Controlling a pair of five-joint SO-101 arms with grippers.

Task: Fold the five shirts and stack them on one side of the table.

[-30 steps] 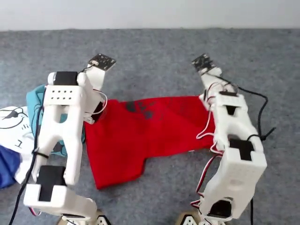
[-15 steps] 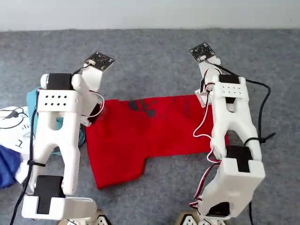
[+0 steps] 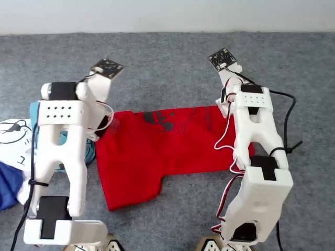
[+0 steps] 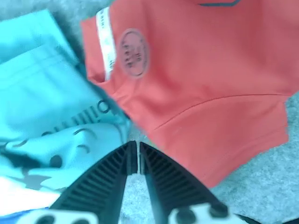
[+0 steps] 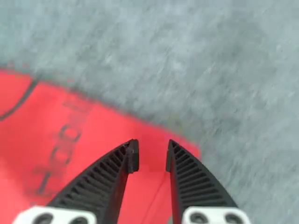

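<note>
Two white arms lean out over the grey table (image 3: 172, 68), one on each side of the high view. At the far left edge of that frame a blue shirt (image 3: 7, 188), a white shirt (image 3: 13, 141) and a teal shirt (image 3: 35, 112) lie bunched together. The left arm (image 3: 60, 141) stretches forward above them, its wrist bent down at the left edge of the red shirt (image 3: 157, 151). The left gripper (image 4: 134, 156) has its fingers pressed together, clenched on nothing, poised over the line where the teal shirt meets the red one.

The red shirt spreads flat across the middle of the frame, one sleeve trailing toward the lower centre. At the right, the right arm (image 3: 256, 141) folds down over the shirt's upper right corner. The right gripper (image 5: 152, 158) hangs there with its fingers a little apart, grasping nothing; I cannot tell whether they touch the cloth. Bare grey table lies beyond the shirt's upper edge and off to the right.
</note>
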